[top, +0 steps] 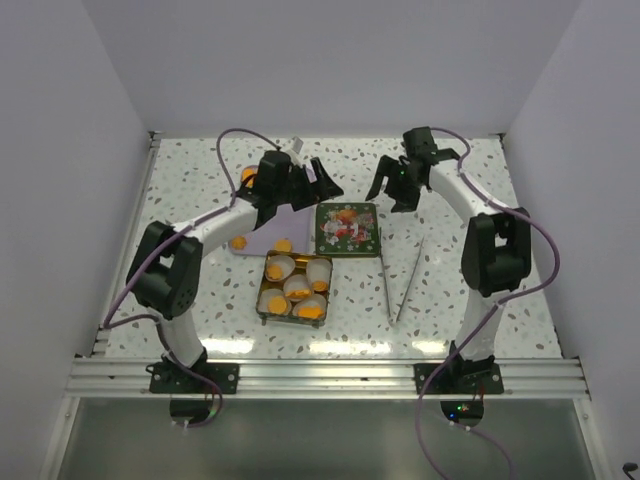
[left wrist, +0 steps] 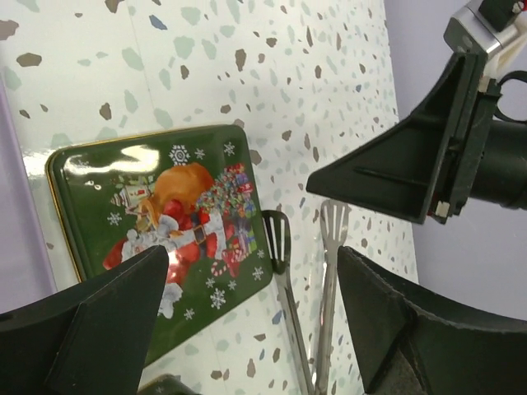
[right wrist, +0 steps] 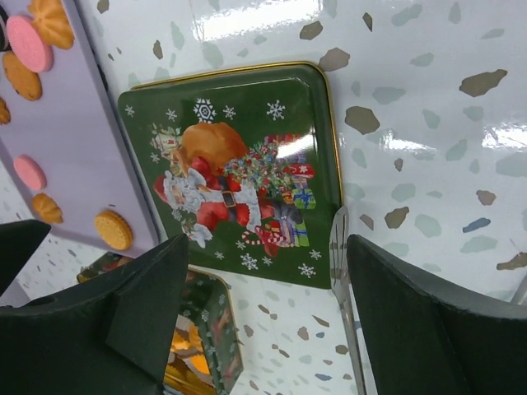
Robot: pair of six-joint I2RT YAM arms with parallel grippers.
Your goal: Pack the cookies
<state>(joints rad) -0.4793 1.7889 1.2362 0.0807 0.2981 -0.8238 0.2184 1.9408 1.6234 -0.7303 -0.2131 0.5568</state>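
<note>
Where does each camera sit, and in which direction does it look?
Top external: above and behind, looking down at the table; left arm and right arm show.
Left wrist: on the left arm, facing down at the green lid; left fingers show.
Right wrist: on the right arm, facing that lid; right fingers show.
Shared: lid and tongs.
</note>
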